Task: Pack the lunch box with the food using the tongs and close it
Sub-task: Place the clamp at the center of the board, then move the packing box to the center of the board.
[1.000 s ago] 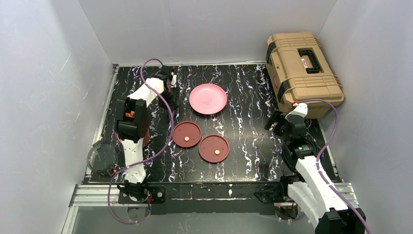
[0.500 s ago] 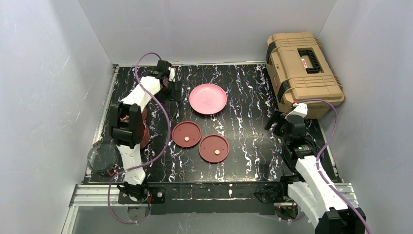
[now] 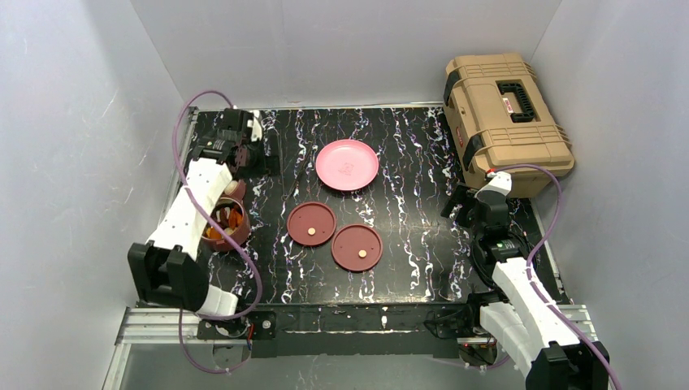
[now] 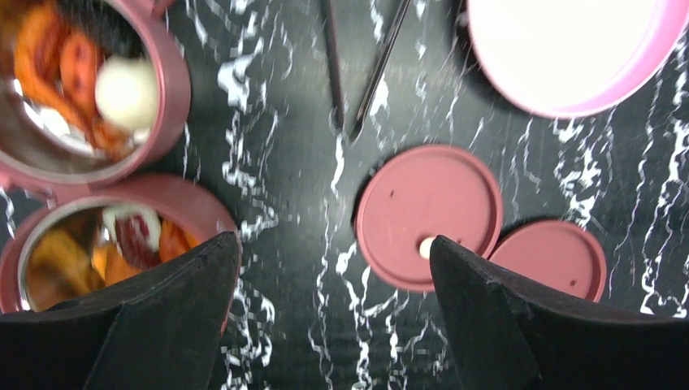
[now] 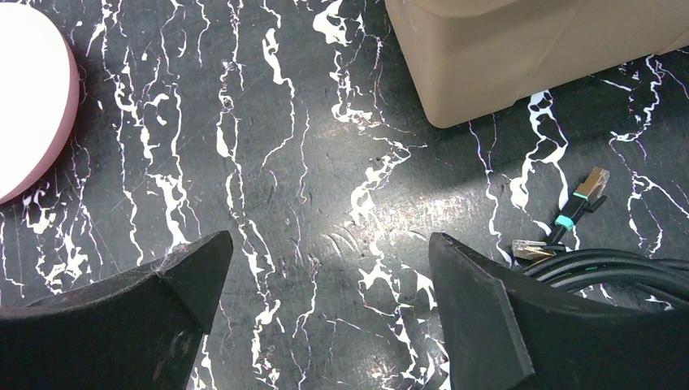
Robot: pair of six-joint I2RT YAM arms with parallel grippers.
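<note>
Two maroon lunch box bowls (image 4: 166, 85) (image 4: 203, 215) sit at the left, holding the food: orange-red chunks (image 4: 61, 61), a white egg-like piece (image 4: 126, 81) and dark bits. In the top view one bowl (image 3: 223, 229) shows beside my left forearm. Two flat maroon lids (image 3: 312, 223) (image 3: 357, 248) lie mid-table. The slim dark tongs (image 4: 357, 77) lie free on the table between the bowls and the pink plate. My left gripper (image 4: 333, 244) hovers open above the table with nothing in it, tongs ahead of it. My right gripper (image 5: 329, 240) is open over bare table.
The pink plate (image 3: 347, 164) lies bare at the back centre. A tan toolbox (image 3: 504, 118) stands at the back right, just beyond my right gripper (image 3: 457, 203). Loose cables with plugs (image 5: 581, 199) lie by the right fingers. White walls enclose the table.
My left arm has swung away to the left, uncovering the bowls, and its jaws have spread wider. The right arm has not moved.
</note>
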